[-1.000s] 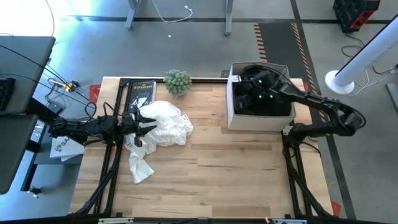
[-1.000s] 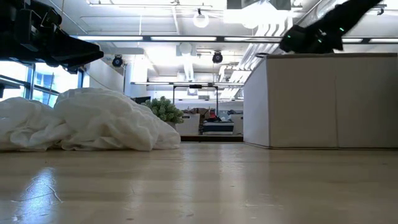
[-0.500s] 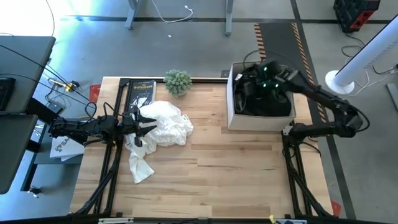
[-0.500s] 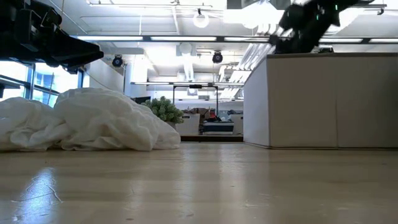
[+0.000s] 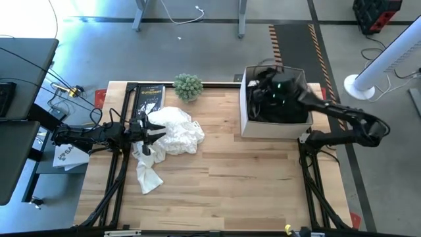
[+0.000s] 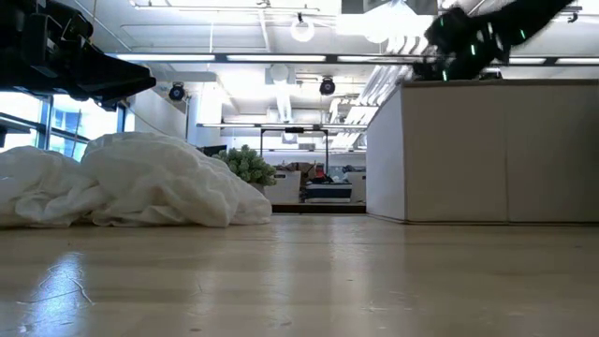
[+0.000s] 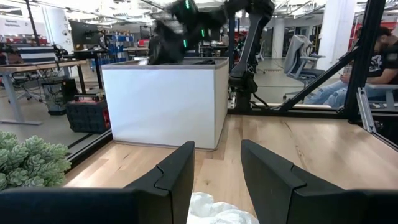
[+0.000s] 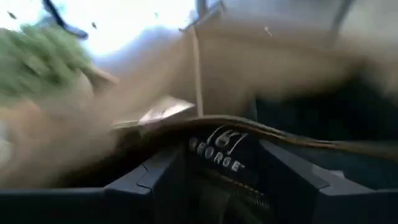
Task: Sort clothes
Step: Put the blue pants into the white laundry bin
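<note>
Right gripper [image 5: 266, 97] upper right of frame, over white box [image 5: 247, 125], jaws parted around dark jeans [image 8: 236, 155] (waistband label visible); left gripper [image 5: 152, 133] open above white clothes [image 5: 176, 131], left-centre

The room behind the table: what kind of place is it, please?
Probably an open-plan lab or workshop office. The low view shows exposed ceiling pipes and lights; the left wrist view shows desks with monitors, an office chair and a seated person.
</note>
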`<state>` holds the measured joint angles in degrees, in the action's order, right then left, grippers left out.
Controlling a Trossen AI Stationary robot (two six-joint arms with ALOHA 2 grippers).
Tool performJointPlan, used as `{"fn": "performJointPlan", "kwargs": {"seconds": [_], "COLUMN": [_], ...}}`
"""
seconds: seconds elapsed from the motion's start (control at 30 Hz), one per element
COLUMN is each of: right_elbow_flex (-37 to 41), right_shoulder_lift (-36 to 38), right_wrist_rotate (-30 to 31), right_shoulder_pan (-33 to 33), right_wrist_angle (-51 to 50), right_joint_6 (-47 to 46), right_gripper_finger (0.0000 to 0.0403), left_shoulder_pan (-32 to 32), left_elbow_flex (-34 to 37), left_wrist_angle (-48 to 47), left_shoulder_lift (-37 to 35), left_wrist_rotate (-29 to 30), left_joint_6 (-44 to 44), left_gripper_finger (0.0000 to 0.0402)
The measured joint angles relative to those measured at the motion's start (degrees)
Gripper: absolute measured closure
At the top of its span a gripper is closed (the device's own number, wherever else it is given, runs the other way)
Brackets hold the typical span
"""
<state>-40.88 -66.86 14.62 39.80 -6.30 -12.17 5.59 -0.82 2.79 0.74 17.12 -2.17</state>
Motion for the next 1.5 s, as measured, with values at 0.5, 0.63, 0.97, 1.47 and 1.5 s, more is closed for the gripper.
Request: {"fn": "performJointPlan", "kwargs": {"seconds": [0.5, 0.63, 0.97, 1.47, 1.5], "right_elbow_flex": [20.5, 13.2, 3.5, 14.3, 13.1], "right_shoulder_lift": [0.9, 3.2, 5.4, -11.1, -11.1], "right_wrist_rotate": [6.7, 8.3, -6.0, 1.1, 1.8], "right_shoulder_pan": [-1.2, -2.3, -6.7, -2.7, -2.9], "right_wrist_angle": [24.2, 17.6, 12.6, 20.4, 19.2], "right_joint_6": [-3.9, -0.8, 5.7, -3.0, -2.8], "right_gripper_finger": [0.0211, 0.0211, 0.0211, 0.0211, 0.0211], "left_shoulder_pan": [0.0, 0.0, 0.0, 0.0, 0.0], "left_elbow_flex": [0.0, 0.0, 0.0, 0.0, 0.0], "left_wrist_angle": [0.0, 0.0, 0.0, 0.0, 0.0], "left_shoulder_lift": [0.0, 0.0, 0.0, 0.0, 0.0], "left_wrist_rotate": [0.0, 0.0, 0.0, 0.0, 0.0], "left_joint_6": [0.0, 0.0, 0.0, 0.0, 0.0], "left_gripper_finger": [0.0271, 0.0271, 0.0271, 0.0271, 0.0271]}}
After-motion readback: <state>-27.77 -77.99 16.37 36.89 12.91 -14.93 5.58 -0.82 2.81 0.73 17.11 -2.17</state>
